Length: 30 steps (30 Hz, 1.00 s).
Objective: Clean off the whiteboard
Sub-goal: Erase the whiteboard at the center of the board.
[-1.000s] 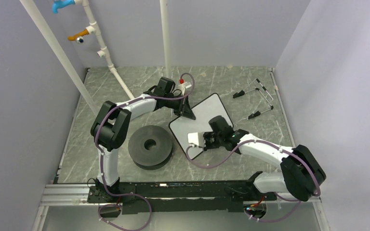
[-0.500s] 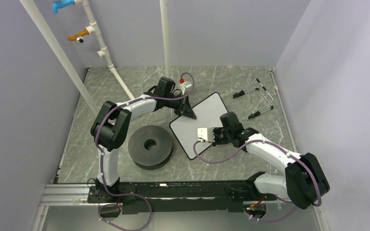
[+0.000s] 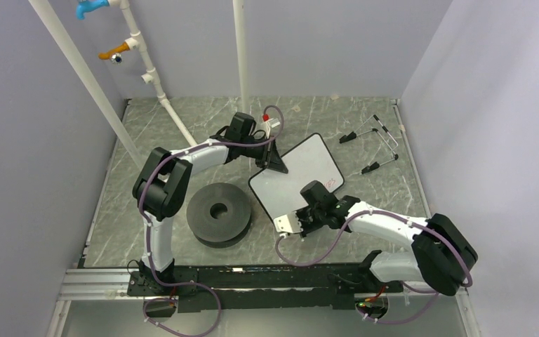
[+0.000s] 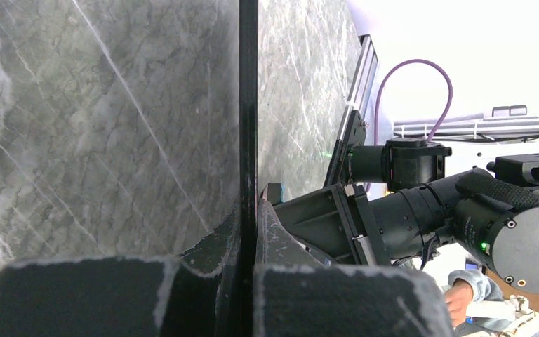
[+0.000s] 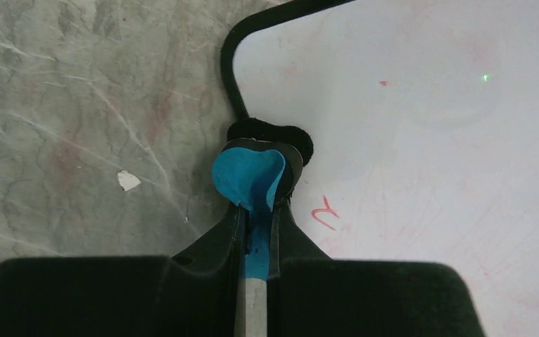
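The whiteboard (image 3: 298, 168) lies tilted on the marble table, white with a thin black edge and red writing (image 3: 333, 182) near its right side. My left gripper (image 3: 275, 163) is shut on the board's far-left edge, and the left wrist view shows that edge (image 4: 248, 105) running edge-on between the jaws. My right gripper (image 3: 307, 210) is over the board's near part. It is shut on a blue eraser (image 5: 249, 175) whose black felt (image 5: 274, 135) presses on the board (image 5: 428, 105) by a rounded corner. A red mark (image 5: 325, 211) sits just right of the fingers.
A black disc (image 3: 217, 213) lies left of the board. Black-and-wire clips (image 3: 372, 140) lie at the back right. White pipes (image 3: 161, 95) and a post (image 3: 241, 56) rise at the back. A small white chip (image 5: 128, 181) lies on the table beside the board.
The right gripper swept the eraser right and away across the board, then came back to the near edge. Red writing on the board's right side now shows. The left arm kept still.
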{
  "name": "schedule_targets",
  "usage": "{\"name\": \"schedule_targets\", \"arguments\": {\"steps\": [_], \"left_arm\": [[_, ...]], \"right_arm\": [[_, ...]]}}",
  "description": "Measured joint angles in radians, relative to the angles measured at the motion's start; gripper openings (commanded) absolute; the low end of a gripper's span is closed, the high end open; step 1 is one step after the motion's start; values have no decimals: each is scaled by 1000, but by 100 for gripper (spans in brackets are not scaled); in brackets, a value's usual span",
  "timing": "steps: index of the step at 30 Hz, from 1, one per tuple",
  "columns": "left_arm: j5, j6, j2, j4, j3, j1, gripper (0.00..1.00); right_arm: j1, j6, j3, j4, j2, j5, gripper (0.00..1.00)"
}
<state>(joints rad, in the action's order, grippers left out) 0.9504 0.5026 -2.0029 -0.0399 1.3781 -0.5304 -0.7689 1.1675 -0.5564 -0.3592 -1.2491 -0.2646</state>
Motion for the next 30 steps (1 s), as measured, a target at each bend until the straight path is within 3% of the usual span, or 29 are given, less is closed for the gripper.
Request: {"name": "schedule_targets", "arguments": {"steps": [4,10,13,17,23,27,30], "left_arm": [[-1,7,0,13,-9,-6,0],[6,12,0,8,-9,-14,0],[6,19,0,9,-9,-18,0],[6,45,0,14,-9,-22,0],[0,82,0,24,-9,-34,0],[-17,85,0,31,-13,-37,0],[-23,87,1,40,-15,-36,0]], "right_arm": [[58,-8,0,0,17,4,0],[367,-3,-23,0,127,1,0],[422,9,-33,-4,163,-16,0],[377,23,-29,-40,166,-74,0],[133,34,1,-65,96,-94,0],[123,30,1,-64,81,-78,0],[198,25,1,-62,89,-86,0]]}}
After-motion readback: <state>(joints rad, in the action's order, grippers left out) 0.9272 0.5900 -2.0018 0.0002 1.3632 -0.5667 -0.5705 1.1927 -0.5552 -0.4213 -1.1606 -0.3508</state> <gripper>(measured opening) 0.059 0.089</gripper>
